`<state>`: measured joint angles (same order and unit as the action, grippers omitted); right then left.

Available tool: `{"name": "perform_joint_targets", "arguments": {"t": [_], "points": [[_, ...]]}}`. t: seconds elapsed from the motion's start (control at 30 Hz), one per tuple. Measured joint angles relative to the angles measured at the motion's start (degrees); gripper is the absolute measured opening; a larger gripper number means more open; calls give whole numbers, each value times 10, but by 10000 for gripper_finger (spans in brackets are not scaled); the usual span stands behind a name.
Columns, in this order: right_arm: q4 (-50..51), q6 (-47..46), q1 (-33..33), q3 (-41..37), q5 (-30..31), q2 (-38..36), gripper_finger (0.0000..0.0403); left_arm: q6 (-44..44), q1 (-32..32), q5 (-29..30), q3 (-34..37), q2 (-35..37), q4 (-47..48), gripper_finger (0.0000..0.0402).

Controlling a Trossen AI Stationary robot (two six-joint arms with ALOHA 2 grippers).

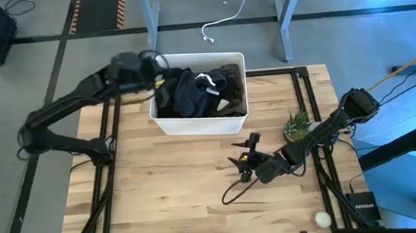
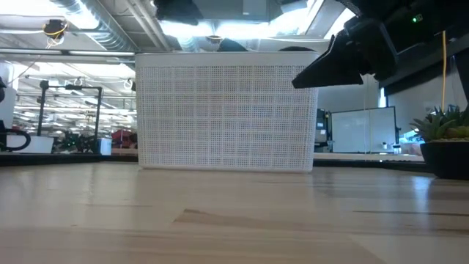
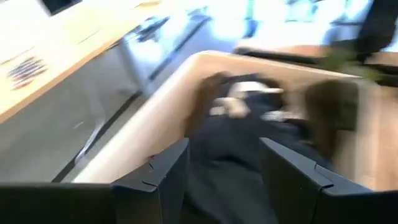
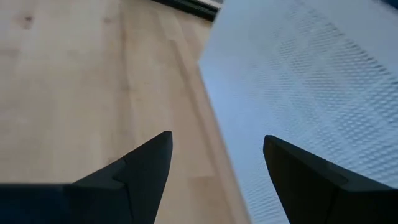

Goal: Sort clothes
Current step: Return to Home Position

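Note:
The white bin [image 1: 164, 124] stands at the table's far middle and holds the clothes [image 1: 198, 91]: dark navy and black pieces with a white drawstring [image 1: 206, 79] on top and an olive-brown piece [image 1: 234, 91] at the right. My left gripper [image 1: 160, 80] is open above the bin's left rim; in the left wrist view [image 3: 224, 171] its fingers stand apart over the dark cloth [image 3: 236, 134]. My right gripper [image 1: 244, 157] is open and empty above the table near the bin's front wall [image 4: 311, 81]. No pink shirt shows.
A small potted plant [image 1: 297, 125] stands right of the bin, close to my right arm. A white ball [image 1: 323, 218] and a black box [image 1: 364, 207] lie at the near right. Bare wood [image 1: 161, 182] stretches in front of the bin.

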<state>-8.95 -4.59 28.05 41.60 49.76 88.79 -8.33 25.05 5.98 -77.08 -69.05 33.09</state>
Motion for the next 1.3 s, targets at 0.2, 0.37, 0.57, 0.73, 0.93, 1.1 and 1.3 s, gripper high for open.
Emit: {"name": "perform_joint_targets", "arguments": {"t": [0.2, 0.37, 0.57, 0.73, 0.93, 1.1, 1.3], "points": [[-19, -2, -14, 0, -74, -15, 269, -19, -19, -85, 103, 83, -77, 184], [-11, 42, -58, 0, -160, -93, 265, 4, -18, -108, 209, 151, -178, 184], [7, 117, -167, 0, -347, -230, 208, 35, -18, -172, 315, 216, -288, 184], [90, 137, -226, 0, -395, -343, 122, 40, -13, -174, 368, 241, -302, 184], [120, 114, -268, -67, -472, -479, 15, 55, -14, -177, 418, 272, -328, 184], [117, 81, -274, -159, -479, -605, 30, 77, -14, -206, 478, 308, -381, 184], [88, 50, -273, -234, -480, -745, 42, 84, -14, -210, 529, 350, -396, 184]]}}
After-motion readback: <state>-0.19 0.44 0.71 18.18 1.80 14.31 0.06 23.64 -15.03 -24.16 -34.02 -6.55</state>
